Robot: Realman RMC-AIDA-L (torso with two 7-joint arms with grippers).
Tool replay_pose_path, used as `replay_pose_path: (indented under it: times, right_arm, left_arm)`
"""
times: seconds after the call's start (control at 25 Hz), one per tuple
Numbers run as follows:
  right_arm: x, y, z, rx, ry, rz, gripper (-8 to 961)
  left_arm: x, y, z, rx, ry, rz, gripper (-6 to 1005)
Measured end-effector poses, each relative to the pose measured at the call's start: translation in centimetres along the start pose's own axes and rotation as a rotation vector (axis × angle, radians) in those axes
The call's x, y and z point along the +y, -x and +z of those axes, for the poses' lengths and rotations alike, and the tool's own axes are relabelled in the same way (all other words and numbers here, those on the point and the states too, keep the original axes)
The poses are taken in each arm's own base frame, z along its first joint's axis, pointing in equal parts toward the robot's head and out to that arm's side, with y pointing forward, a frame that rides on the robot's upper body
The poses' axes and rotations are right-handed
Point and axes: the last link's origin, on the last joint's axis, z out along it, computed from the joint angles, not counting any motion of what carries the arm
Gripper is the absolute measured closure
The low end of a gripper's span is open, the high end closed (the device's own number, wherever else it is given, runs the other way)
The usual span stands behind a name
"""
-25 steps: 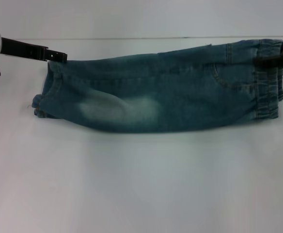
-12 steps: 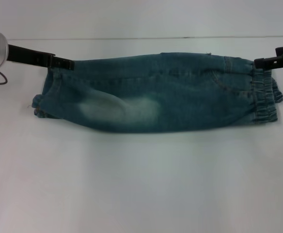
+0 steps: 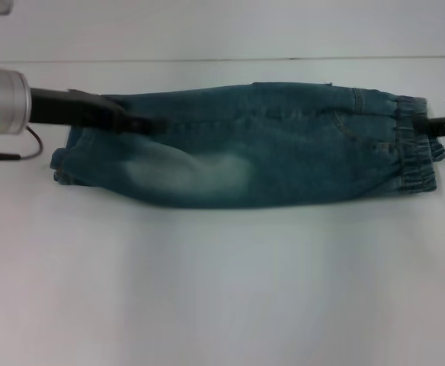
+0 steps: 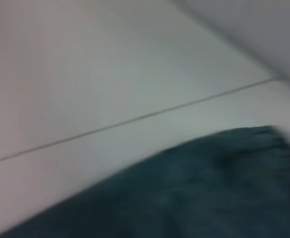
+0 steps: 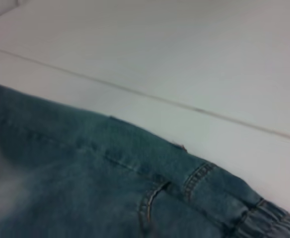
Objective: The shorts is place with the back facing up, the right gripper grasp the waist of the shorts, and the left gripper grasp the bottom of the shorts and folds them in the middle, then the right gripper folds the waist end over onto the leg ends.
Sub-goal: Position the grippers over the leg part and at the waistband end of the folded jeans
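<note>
Nearest the robot lay a bare stretch of white table (image 3: pixel 222 290). Beyond it, the denim shorts (image 3: pixel 268 145) lay flat and lengthwise across the table, already doubled along their length into a long band. The elastic waistband (image 3: pixel 417 149) was at the right end of the shorts and the leg hems (image 3: pixel 66 164) at the left end, with a pale faded patch (image 3: pixel 188 171) close to the hem end.

The left gripper (image 3: pixel 135 123) lay over the far edge of the shorts, just inside the leg hems; its finger state could not be told. The right gripper (image 3: pixel 436 126) sat at the far corner of the waistband, touching or just beside it; it was not pinching cloth, but whether it was spread could not be told either.

The right wrist view showed a back pocket seam (image 5: pixel 152 196) and the gathered elastic near the waistband. Past the shorts, the table's far seam line (image 3: pixel 222 59).

Judgement: denim is light but fairly stiff for cloth, limp enough to sag, not slippery, not fragile. The thick gathered waistband should give the firmest hold for the right gripper; pinch through all layers at the far corner, so the lower layer does not trail when folded toward the hems.
</note>
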Motion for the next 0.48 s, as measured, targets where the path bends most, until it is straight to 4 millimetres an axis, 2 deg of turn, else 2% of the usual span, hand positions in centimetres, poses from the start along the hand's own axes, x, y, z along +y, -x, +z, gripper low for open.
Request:
replay_pose_path:
  times: [0.12,0.24,0.36,0.48]
  right_arm:
    - [0.9,-2.5,-1.2,-0.08,0.003,-0.018,40]
    - [1.9,-5.3,-2.8,-0.219,-0.006,-0.013,40]
    - [1.9,-7.8,-4.2,-0.362,-0.064,0.015,40]
    - [1.9,-10.5,-4.6,-0.46,-0.107,0.049,40]
  left_arm:
    - [2.3,1.5,-0.5,0.057,0.2,0.07,61]
    - [3.0,2.1,-0.8,0.081,0.265,0.096,61]
    - [3.4,3.0,-0.9,0.105,0.312,0.103,61]
    - [3.6,3.6,-0.6,0.101,0.331,0.1,61]
